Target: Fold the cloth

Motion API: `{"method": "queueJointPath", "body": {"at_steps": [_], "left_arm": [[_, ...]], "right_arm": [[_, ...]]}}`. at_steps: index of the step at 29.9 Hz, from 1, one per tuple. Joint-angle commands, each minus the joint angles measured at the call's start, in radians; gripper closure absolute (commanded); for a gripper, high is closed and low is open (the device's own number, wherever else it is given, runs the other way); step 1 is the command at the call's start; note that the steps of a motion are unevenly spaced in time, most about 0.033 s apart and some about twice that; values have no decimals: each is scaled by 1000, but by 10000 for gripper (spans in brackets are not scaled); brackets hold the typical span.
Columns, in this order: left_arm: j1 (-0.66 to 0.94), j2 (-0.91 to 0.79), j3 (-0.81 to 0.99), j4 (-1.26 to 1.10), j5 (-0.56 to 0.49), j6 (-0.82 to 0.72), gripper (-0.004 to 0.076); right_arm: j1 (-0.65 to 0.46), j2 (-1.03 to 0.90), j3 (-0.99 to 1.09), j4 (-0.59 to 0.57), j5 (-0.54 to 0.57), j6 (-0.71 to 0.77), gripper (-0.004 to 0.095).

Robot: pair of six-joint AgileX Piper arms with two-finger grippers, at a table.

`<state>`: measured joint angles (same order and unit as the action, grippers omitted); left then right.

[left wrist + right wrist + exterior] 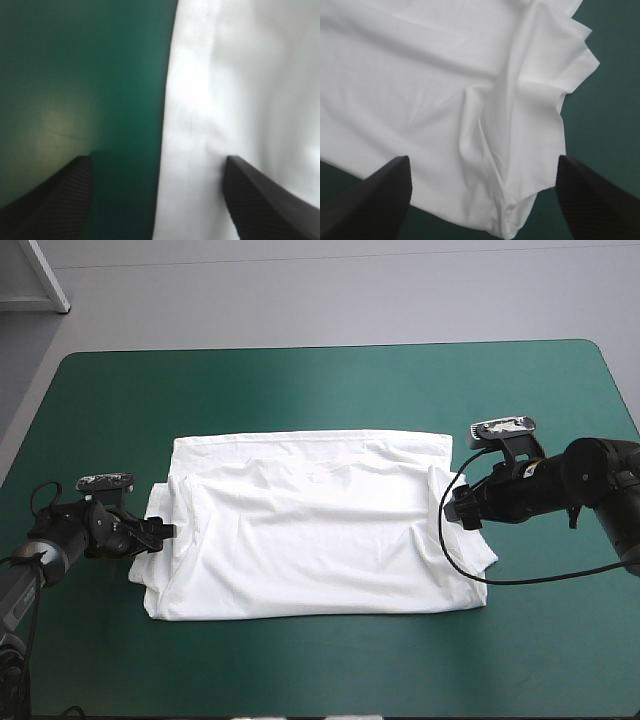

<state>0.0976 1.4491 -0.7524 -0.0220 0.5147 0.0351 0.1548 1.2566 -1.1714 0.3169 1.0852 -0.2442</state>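
Note:
The white T-shirt (310, 525) lies spread flat in the middle of the teal-green table, both sleeves folded inward over the body. My left gripper (165, 533) sits at the shirt's left edge, open, with the stitched hem (197, 150) running between its fingers (55, 200). My right gripper (452, 508) hovers at the shirt's right edge, open, above a folded sleeve (540, 75) and a ridge of cloth (492, 135). The T-shirt (410, 85) fills most of the right wrist view. Neither gripper holds anything.
Bare teal-green cover (320, 380) surrounds the shirt on all sides, widest toward the right edge. A white furniture leg (45, 275) stands beyond the table's far left corner.

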Motion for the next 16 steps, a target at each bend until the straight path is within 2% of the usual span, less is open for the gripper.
{"method": "queueJointPath", "body": {"at_steps": [1, 3, 6, 10, 16], "left_arm": [[0, 21, -16, -16, -38, 12, 237], [0, 35, -16, -46, -29, 29, 325], [0, 41, -16, -76, -15, 52, 509], [0, 43, -16, -71, 12, 76, 707], [0, 35, -17, -22, 27, 83, 702]], "right_arm": [[2, -29, -30, 21, -31, -14, 170], [2, -29, -30, 21, -38, -16, 170], [2, -29, -30, 21, -58, -18, 170], [2, -29, -32, 20, -65, -22, 170], [2, -29, -32, 20, -66, -26, 170]]}}
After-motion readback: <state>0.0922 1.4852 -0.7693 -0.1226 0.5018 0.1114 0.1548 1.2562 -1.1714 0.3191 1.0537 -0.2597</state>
